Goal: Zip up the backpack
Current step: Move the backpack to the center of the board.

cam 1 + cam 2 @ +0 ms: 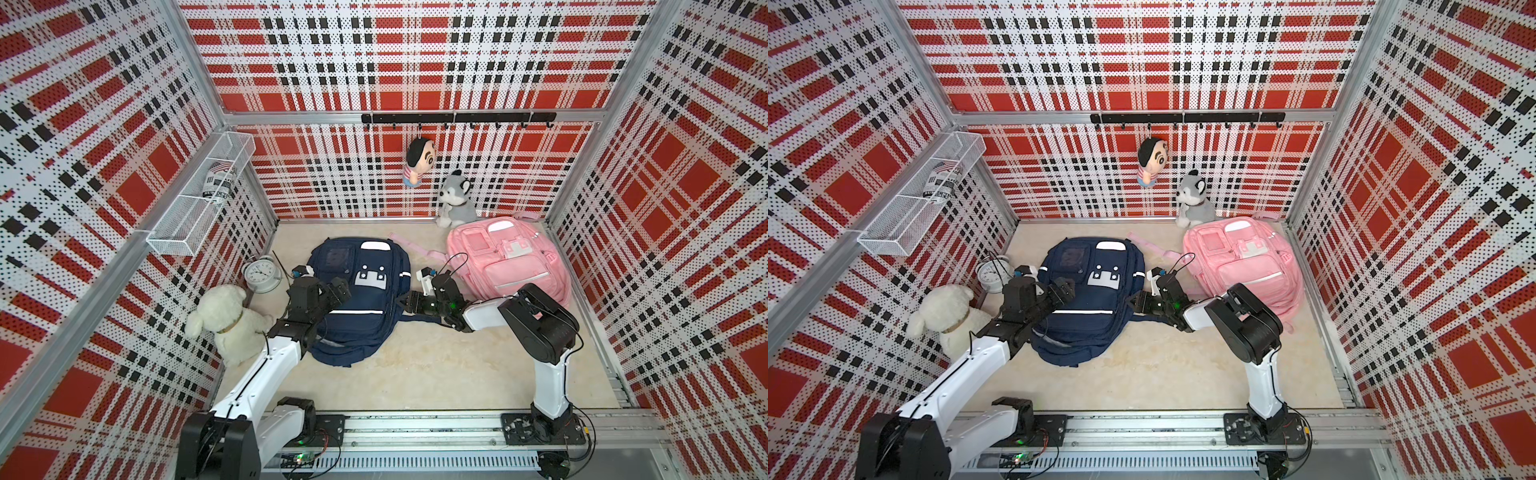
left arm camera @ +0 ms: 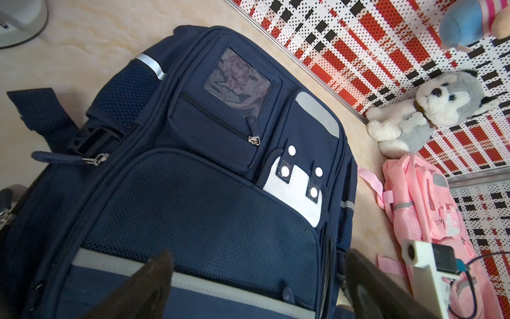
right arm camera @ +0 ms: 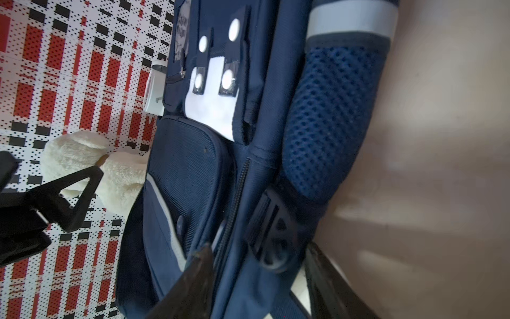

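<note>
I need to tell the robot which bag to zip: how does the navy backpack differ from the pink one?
The navy backpack is dark blue; the pink backpack is pale pink. The navy one lies mid-table near the alarm clock; the pink one lies farther back, beside the grey husky plush. Both lie front up and share the same pocket layout.

Note the perforated walls (image 1: pixel 395 62) around you, plaid in red, black and white (framed by aluminium rails (image 1: pixel 291 118)); pale marbled floor (image 1: pixel 436 374); white wire shelf (image 1: pixel 178 228) on a side wall; black hook rail (image 1: pixel 457 118) behind.
</note>
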